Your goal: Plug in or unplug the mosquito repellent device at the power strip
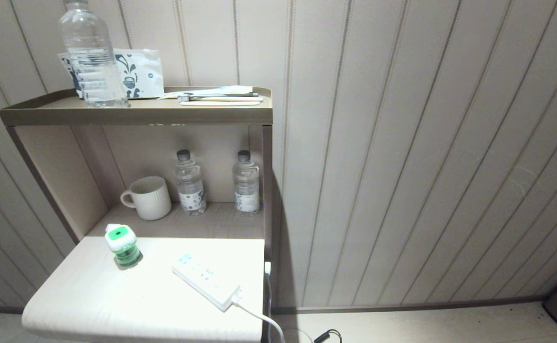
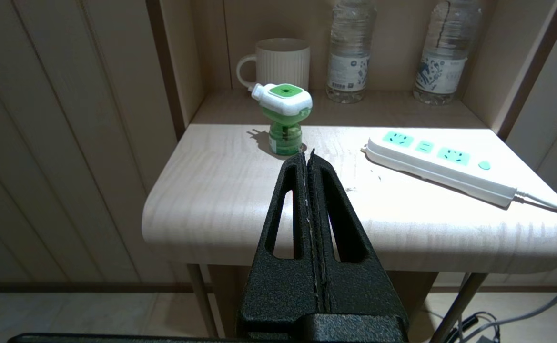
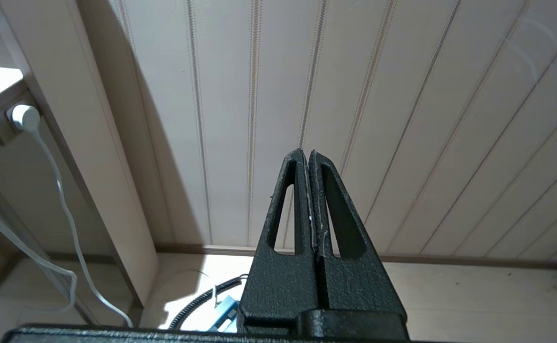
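Green-capped, the mosquito repellent device (image 1: 122,246) stands upright on the desk (image 1: 116,295), far left, unplugged. To its right, apart from it, lies the power strip (image 1: 206,281), its cable (image 1: 264,321) trailing off the near right edge. Left end effector (image 2: 308,153) hangs pressed together short of the desk; right end effector (image 3: 306,152), pressed together, faces the panelled wall (image 3: 402,119).

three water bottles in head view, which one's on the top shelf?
The large clear bottle at the left end of the top shelf, in front of a printed packet. The two smaller bottles stand in the lower cubby beside the mug.
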{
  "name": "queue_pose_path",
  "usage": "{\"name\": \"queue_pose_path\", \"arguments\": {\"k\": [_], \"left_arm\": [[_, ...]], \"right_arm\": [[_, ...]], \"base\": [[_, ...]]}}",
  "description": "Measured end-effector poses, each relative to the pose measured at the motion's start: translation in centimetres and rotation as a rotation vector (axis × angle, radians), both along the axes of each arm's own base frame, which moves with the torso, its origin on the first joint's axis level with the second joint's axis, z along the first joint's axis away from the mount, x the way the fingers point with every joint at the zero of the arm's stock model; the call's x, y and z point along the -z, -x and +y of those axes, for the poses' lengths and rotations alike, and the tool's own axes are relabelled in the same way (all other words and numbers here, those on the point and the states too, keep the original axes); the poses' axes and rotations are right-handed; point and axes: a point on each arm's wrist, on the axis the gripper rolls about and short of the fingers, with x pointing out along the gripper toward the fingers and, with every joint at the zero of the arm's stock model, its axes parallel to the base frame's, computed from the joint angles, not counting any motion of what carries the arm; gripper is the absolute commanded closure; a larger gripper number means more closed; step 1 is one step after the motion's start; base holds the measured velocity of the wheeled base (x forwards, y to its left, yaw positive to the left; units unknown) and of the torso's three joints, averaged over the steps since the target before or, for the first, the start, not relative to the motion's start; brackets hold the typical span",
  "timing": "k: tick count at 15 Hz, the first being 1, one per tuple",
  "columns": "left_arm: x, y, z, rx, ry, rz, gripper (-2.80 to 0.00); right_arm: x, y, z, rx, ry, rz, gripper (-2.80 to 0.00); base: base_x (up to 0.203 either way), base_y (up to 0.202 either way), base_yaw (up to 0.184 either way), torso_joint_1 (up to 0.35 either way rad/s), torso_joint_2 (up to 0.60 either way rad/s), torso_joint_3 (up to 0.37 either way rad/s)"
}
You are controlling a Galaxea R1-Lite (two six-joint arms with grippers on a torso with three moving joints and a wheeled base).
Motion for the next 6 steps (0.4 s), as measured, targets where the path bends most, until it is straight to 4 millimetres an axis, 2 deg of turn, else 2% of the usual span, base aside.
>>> {"name": "queue_pose_path", "arguments": {"k": [6], "left_arm": [[0.00, 0.00, 0.00, 0.000, 0.000, 0.000, 0.00]], "right_arm": [[-0.04, -0.04, -0.03, 0.015, -0.047, -0.009, 0.00]], "base": [[0.000, 0.000, 0.000, 0.000, 0.00, 0.000]]}}
